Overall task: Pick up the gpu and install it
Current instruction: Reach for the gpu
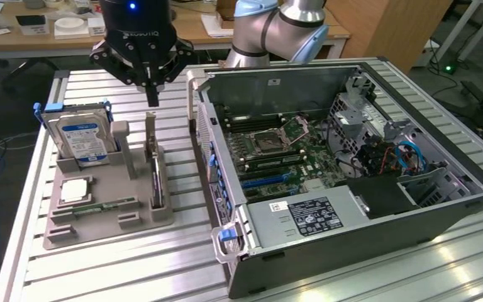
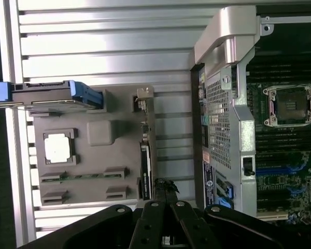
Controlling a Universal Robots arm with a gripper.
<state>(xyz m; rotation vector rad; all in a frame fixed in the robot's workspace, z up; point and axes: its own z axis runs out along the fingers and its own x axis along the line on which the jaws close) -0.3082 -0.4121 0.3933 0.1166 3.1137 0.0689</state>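
The gpu (image 1: 156, 179) stands on its edge in a slot of the grey parts holder (image 1: 107, 223), its pale metal bracket rising at the far end. From the wrist, the gpu (image 2: 145, 168) shows edge-on as a thin black strip. My black gripper (image 1: 151, 99) hangs just above the top of that bracket, its fingers pressed together and shut on nothing. In the wrist view the gripper (image 2: 165, 188) points its tips over the card's near end without touching it.
On the holder (image 2: 98, 132) also sit a blue-labelled hard drive (image 1: 80, 139), a processor chip (image 1: 73, 190) and a green memory stick (image 1: 103, 206). The open computer case (image 1: 342, 157) lies at the exterior view's right, its motherboard (image 2: 287, 135) exposed. Desks and cables ring the slatted table (image 1: 124, 270).
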